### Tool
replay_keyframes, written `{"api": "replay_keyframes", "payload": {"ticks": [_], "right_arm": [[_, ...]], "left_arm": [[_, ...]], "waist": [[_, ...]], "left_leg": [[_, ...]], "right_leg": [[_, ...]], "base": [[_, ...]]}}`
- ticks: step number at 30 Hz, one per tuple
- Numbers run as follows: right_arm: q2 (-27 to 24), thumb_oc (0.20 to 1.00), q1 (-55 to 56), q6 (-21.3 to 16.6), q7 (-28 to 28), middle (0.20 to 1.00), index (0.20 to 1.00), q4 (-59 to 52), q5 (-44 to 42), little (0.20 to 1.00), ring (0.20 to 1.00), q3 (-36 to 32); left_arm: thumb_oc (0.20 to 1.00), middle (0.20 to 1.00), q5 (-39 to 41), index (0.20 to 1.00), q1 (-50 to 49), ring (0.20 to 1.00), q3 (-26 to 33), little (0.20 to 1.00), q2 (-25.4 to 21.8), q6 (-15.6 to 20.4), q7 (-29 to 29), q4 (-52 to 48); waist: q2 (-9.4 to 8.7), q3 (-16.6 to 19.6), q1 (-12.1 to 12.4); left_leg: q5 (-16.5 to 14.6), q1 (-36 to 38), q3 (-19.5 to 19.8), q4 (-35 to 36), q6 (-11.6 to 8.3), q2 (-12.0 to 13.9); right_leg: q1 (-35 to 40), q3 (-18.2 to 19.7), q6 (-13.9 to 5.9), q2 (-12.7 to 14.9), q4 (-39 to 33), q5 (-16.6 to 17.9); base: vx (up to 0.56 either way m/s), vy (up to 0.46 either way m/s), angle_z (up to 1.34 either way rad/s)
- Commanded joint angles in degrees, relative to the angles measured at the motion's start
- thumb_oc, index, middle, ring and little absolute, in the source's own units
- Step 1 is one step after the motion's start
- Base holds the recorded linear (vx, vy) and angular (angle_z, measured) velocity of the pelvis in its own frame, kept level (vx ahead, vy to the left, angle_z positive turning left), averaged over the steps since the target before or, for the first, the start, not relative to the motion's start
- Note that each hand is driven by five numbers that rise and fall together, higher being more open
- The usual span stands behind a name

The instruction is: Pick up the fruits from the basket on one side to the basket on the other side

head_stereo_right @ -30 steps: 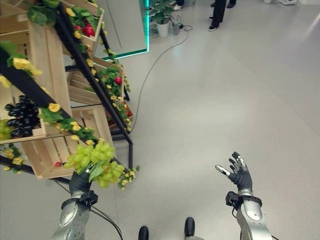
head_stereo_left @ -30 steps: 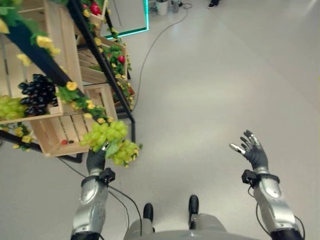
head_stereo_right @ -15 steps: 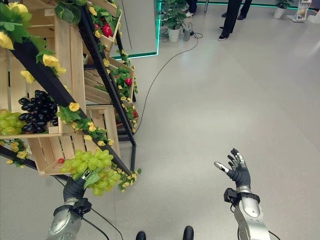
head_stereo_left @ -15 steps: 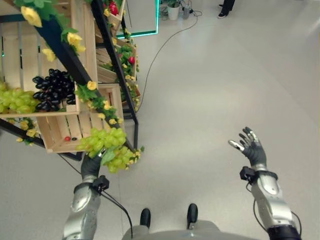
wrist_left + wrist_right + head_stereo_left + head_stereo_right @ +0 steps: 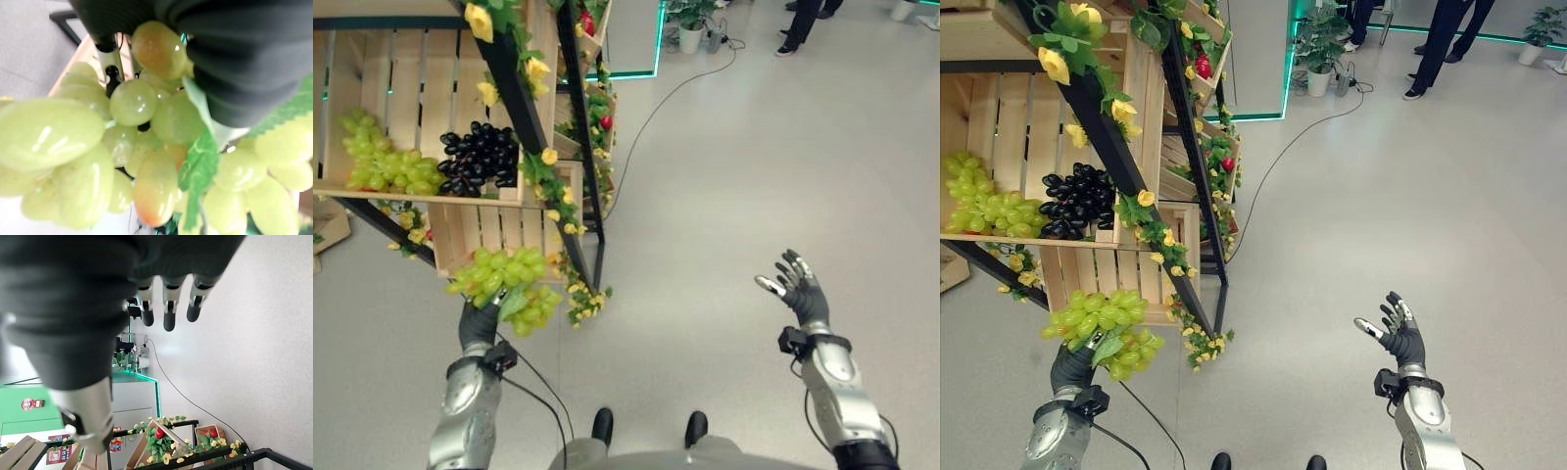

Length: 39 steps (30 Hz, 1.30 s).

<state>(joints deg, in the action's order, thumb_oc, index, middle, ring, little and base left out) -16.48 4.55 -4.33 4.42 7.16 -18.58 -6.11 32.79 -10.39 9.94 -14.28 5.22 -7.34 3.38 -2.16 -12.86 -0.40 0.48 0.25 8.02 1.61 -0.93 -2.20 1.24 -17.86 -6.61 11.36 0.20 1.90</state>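
Left eye view: no legible writing. Grey floor [image 5: 724, 176]; wooden crates [image 5: 401, 88] on rack. Left hand [image 5: 478, 323] grips green grapes [image 5: 504, 284]; right hand [image 5: 800, 292] open, empty.

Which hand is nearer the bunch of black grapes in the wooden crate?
Left. The left hand, holding a bunch of green grapes, is just below the crate with the black grapes. The right hand is raised open, far across the floor.
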Motion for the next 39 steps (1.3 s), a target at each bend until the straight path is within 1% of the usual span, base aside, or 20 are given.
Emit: {"api": "replay_keyframes", "payload": {"ticks": [1,9,14,15,16,18,19,20,26,27,28,29,30,31,34,36,37,39], "right_arm": [[-0.68,1.000,-3.43,-1.63,0.40,1.000,1.000,-0.53,1.20,1.000,1.000,0.82],[-0.87,1.000,-4.82,-0.71,0.04,1.000,1.000,0.63,1.17,1.000,1.000,2.62],[-1.36,1.000,-5.23,0.20,-0.58,1.000,1.000,2.00,1.31,1.000,1.000,3.90],[-1.44,1.000,-5.23,0.64,-0.86,1.000,1.000,2.68,1.25,1.000,1.000,4.49],[-1.39,1.000,-5.29,0.62,-0.86,1.000,1.000,2.71,1.24,1.000,1.000,4.46],[-1.56,1.000,-5.21,0.94,-1.26,1.000,1.000,3.25,1.38,1.000,1.000,4.94],[-1.80,1.000,-4.95,1.22,-1.46,1.000,1.000,3.77,1.47,1.000,1.000,5.41],[-1.70,1.000,-4.99,1.21,-1.46,1.000,1.000,3.79,1.46,1.000,1.000,5.40],[-1.80,1.000,-4.43,1.46,-2.07,1.000,1.000,4.96,1.31,1.000,1.000,6.76],[-1.68,1.000,-4.45,1.46,-2.06,1.000,1.000,4.96,1.32,1.000,1.000,6.73],[-1.73,1.000,-4.62,1.50,-2.21,1.000,1.000,5.44,1.18,1.000,1.000,7.29],[-1.79,1.000,-4.57,1.44,-2.25,1.000,1.000,5.64,1.17,1.000,1.000,7.52],[-1.73,1.000,-4.60,1.42,-2.24,1.000,1.000,5.66,1.17,1.000,1.000,7.50],[-1.84,1.000,-4.61,1.43,-2.32,1.000,1.000,6.04,1.08,1.000,1.000,8.13],[-1.63,1.000,-4.98,1.43,-2.37,1.000,1.000,6.89,0.81,1.000,1.000,9.07],[-1.75,1.000,-5.14,1.45,-2.44,1.000,1.000,7.11,0.68,1.000,1.000,9.40],[-1.94,1.000,-5.65,1.54,-2.63,1.000,1.000,8.15,0.34,1.000,1.000,10.77],[-1.80,1.000,-5.83,1.57,-2.68,1.000,1.000,8.23,0.13,1.000,1.000,10.79]], "left_arm": [[0.200,0.200,0.72,0.200,1.87,0.200,4.24,0.200,-3.84,5.14,-1.10,-7.14],[0.200,0.200,3.71,0.200,7.78,0.200,5.03,0.200,-7.32,5.49,-3.52,-5.11],[0.200,0.200,3.76,0.200,13.43,0.200,4.36,0.200,-13.18,5.05,-4.57,0.02],[0.200,0.200,5.10,0.200,15.64,0.200,3.65,0.200,-15.07,4.78,-4.68,2.22],[0.200,0.200,5.18,0.200,15.81,0.200,3.60,0.200,-15.20,4.86,-4.62,2.44],[0.200,0.200,5.56,0.200,17.69,0.200,3.31,0.200,-18.11,4.66,-4.55,4.15],[0.200,0.200,6.50,0.200,19.80,0.200,3.31,0.200,-21.31,4.60,-4.85,6.09],[0.200,0.200,6.59,0.200,19.96,0.200,3.25,0.200,-21.48,4.67,-4.79,6.30],[0.200,0.200,10.04,0.200,24.87,0.200,3.29,0.200,-30.90,4.78,-4.91,10.92],[0.200,0.200,10.14,0.200,25.07,0.200,3.16,0.200,-31.09,4.86,-4.82,11.16],[0.200,0.200,11.18,0.200,26.97,0.200,2.51,0.200,-34.01,4.76,-4.71,13.02],[0.200,0.200,11.14,0.200,27.52,0.200,2.23,0.200,-35.19,4.60,-4.68,13.93],[0.200,0.200,11.21,0.200,27.68,0.200,2.11,0.200,-35.31,4.65,-4.61,14.11],[0.200,0.200,12.20,0.200,29.96,0.200,0.72,0.200,-37.82,4.15,-4.19,16.39],[0.200,0.200,12.26,0.200,34.47,0.200,-2.51,0.200,-42.31,3.23,-3.36,21.20],[0.200,0.200,12.66,0.200,36.24,0.200,-3.95,0.200,-43.40,2.64,-2.83,23.18],[0.200,0.200,13.30,0.200,41.67,0.200,-7.74,0.200,-46.09,1.59,-1.93,28.66],[0.200,0.200,13.00,0.200,43.91,0.200,-9.64,0.200,-47.16,1.32,-1.27,30.28]], "waist": [[-0.14,2.01,1.18],[0.07,2.59,0.83],[0.16,3.18,0.06],[0.24,3.42,-0.30],[0.20,3.37,-0.26],[0.27,3.60,-0.71],[0.37,3.84,-1.07],[0.28,3.80,-1.04],[0.56,4.60,-1.80],[0.46,4.57,-1.75],[0.57,4.86,-2.06],[0.65,5.00,-2.21],[0.59,4.97,-2.18],[0.79,5.24,-2.61],[0.95,5.48,-3.04],[1.04,5.53,-3.28],[1.47,5.62,-4.07],[1.44,5.58,-4.05]], "left_leg": [[-7.59,0.16,-3.29,-2.67,0.98,-1.59],[-7.90,0.48,-3.50,-2.84,1.09,-1.87],[-8.03,1.06,-4.13,-2.66,0.89,-1.76],[-8.07,1.34,-4.40,-2.48,0.78,-1.62],[-8.07,1.36,-4.41,-2.46,0.78,-1.61],[-8.18,1.58,-4.72,-2.41,0.66,-1.53],[-8.23,1.79,-4.95,-2.30,0.57,-1.37],[-8.23,1.81,-4.96,-2.29,0.56,-1.36],[-8.34,2.33,-5.74,-1.97,0.38,-1.06],[-8.33,2.35,-5.75,-1.94,0.37,-1.04],[-8.30,2.57,-6.00,-1.67,0.35,-0.95],[-8.33,2.67,-6.09,-1.62,0.34,-0.94],[-8.33,2.68,-6.09,-1.60,0.34,-0.94],[-8.38,2.83,-6.25,-1.44,0.31,-0.85],[-8.37,3.10,-6.57,-1.18,0.24,-0.76],[-8.38,3.13,-6.71,-1.14,0.24,-0.72],[-8.34,3.25,-7.25,-1.06,0.16,-0.54],[-8.36,3.26,-7.36,-1.11,0.12,-0.44]], "right_leg": [[-2.94,3.84,-4.17,5.51,6.03,0.58],[-2.69,4.03,-4.12,5.49,6.92,-0.10],[-2.46,4.41,-4.38,5.35,6.76,-0.17],[-2.30,4.50,-4.47,5.30,6.48,-0.20],[-2.28,4.50,-4.47,5.28,6.45,-0.20],[-2.22,4.64,-4.60,5.19,6.21,-0.13],[-2.09,4.83,-4.65,5.05,5.95,-0.17],[-2.08,4.84,-4.65,5.04,5.92,-0.16],[-1.47,5.13,-5.05,4.69,4.81,-0.11],[-1.46,5.14,-5.05,4.68,4.77,-0.09],[-1.29,5.20,-5.24,4.62,4.49,0.04],[-1.16,5.33,-5.30,4.63,4.39,0.08],[-1.14,5.33,-5.31,4.62,4.36,0.09],[-1.02,5.51,-5.45,4.59,4.14,0.18],[-0.84,5.76,-5.57,4.47,3.80,0.36],[-0.87,5.88,-5.63,4.48,3.76,0.49],[-0.91,6.12,-5.80,4.46,3.57,0.67],[-0.94,6.24,-5.80,4.42,3.48,0.74]], "base": [[0.04,0.038,0.11],[0.04,0.015,0.08],[0.05,-0.006,0.02],[0.04,-0.010,-0.01],[0.04,-0.012,-0.02],[0.02,-0.011,-0.01],[0.04,-0.019,-0.02],[0.04,-0.018,-0.04],[0.03,-0.013,-0.10],[0.03,-0.016,-0.05],[0.00,0.000,0.00],[0.03,-0.010,-0.03],[0.02,-0.008,-0.03],[0.01,-0.009,-0.03],[0.00,0.000,0.00],[0.01,-0.001,-0.02],[0.02,0.000,-0.06],[0.02,-0.002,-0.06]]}}
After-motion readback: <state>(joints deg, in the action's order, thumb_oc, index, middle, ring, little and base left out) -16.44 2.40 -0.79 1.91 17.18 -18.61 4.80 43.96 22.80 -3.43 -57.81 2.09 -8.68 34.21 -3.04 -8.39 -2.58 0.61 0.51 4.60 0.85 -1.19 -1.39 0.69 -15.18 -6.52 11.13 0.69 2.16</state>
